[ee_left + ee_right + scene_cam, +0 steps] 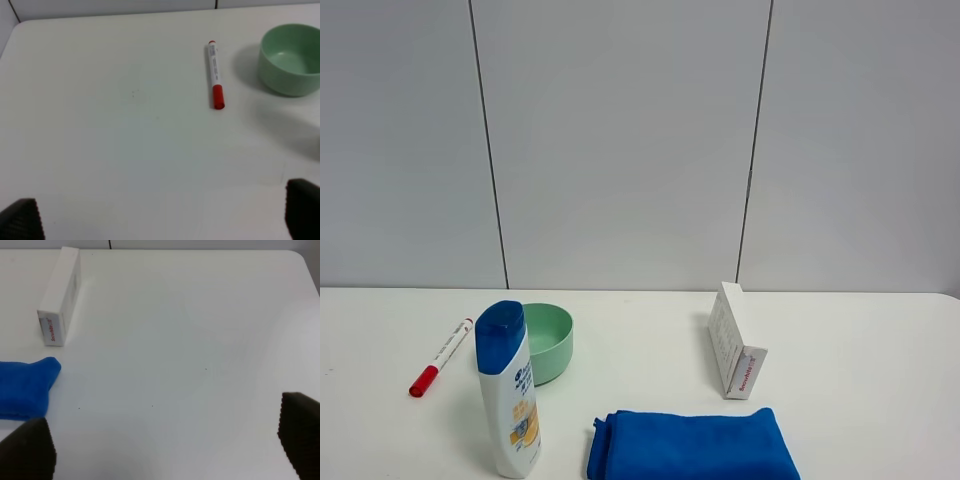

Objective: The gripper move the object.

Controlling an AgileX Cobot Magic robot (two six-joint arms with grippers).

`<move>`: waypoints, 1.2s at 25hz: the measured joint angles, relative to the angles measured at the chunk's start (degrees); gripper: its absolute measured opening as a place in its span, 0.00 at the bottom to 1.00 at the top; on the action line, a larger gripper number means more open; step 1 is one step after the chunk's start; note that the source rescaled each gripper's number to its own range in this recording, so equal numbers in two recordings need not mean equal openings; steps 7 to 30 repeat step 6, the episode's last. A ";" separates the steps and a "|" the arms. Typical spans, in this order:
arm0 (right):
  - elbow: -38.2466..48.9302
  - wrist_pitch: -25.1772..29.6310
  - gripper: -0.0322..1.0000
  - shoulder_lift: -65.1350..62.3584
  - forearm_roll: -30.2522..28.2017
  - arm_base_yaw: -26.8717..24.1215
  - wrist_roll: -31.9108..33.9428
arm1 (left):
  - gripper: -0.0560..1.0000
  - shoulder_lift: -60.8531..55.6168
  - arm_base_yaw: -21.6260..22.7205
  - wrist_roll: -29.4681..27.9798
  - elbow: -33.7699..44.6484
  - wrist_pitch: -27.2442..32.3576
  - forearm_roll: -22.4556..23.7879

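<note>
Folded blue cloth (692, 444) lies at the white counter's (860, 340) front edge. Toward the left edge, the slim red-capped white marker pen (215, 75) lies flat beside a green bowl (291, 59), well ahead of the left black claw (160, 217), fingers spread wide and empty; the right claw (165, 445) is likewise spread.

White marker pen (441, 357) with red cap, mint-green bowl (548, 342), blue cloth (692, 446), white bottle (509, 390) capped blue, white worktop (860, 370).
</note>
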 joint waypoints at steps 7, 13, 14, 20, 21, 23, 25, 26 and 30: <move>0.00 0.00 1.00 0.00 0.00 0.00 0.00 | 1.00 -0.61 0.00 0.00 0.12 0.05 0.00; 0.00 0.00 1.00 0.00 0.00 0.00 0.00 | 1.00 -0.61 0.00 0.00 0.12 0.05 0.00; 0.00 0.00 1.00 0.00 0.00 0.00 0.00 | 1.00 -0.61 0.00 0.00 0.12 0.05 0.00; 0.00 0.00 1.00 0.00 0.00 0.00 0.00 | 1.00 -0.61 0.00 0.00 0.12 0.05 0.00; 0.00 0.00 1.00 0.00 0.00 0.00 0.00 | 1.00 -0.61 0.00 0.00 0.12 0.05 0.00; 0.00 0.00 1.00 0.00 0.00 0.00 0.00 | 1.00 -0.61 0.00 0.00 0.12 0.05 0.00; 0.00 0.00 1.00 0.00 0.00 0.00 0.00 | 1.00 -0.61 0.00 0.00 0.12 0.05 0.00; 0.00 0.00 1.00 0.00 0.00 0.00 0.00 | 1.00 -0.61 0.00 0.00 0.12 0.05 0.00; 0.00 0.00 1.00 0.00 0.00 0.00 0.00 | 1.00 -0.61 0.00 0.00 0.12 0.05 0.00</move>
